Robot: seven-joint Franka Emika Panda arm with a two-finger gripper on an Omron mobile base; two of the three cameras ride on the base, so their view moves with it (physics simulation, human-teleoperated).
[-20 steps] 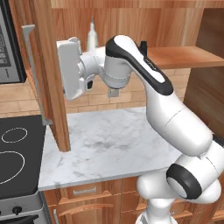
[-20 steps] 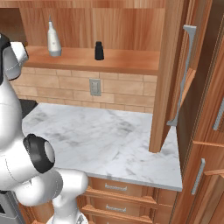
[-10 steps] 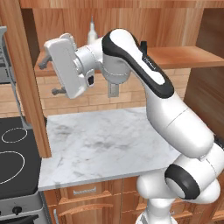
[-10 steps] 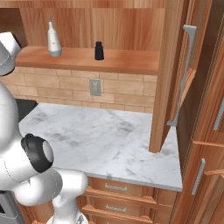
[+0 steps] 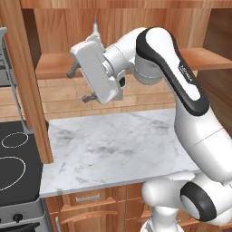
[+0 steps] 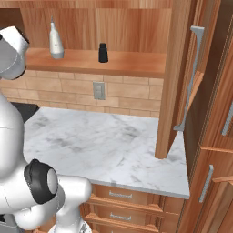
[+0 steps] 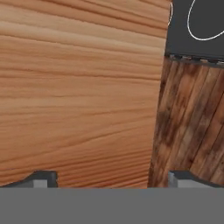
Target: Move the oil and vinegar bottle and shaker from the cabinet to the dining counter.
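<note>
In the left base view, the gripper point(image 5: 78, 84) hangs in front of the cabinet point(image 5: 59, 63) shelf with jaws spread wide, holding nothing.

In the right base view, the pale pear-shaped oil and vinegar bottle point(image 6: 55, 42) and the small black shaker point(image 6: 103, 53) stand apart on the shelf.

In the hand view, the wide-apart fingertips point(image 7: 41, 179) face a wooden panel.

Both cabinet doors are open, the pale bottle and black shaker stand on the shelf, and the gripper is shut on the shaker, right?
Not quite. The gripper is open and holds nothing; the right base view shows the shaker standing free on the cabinet shelf, beside the oil and vinegar bottle.
</note>
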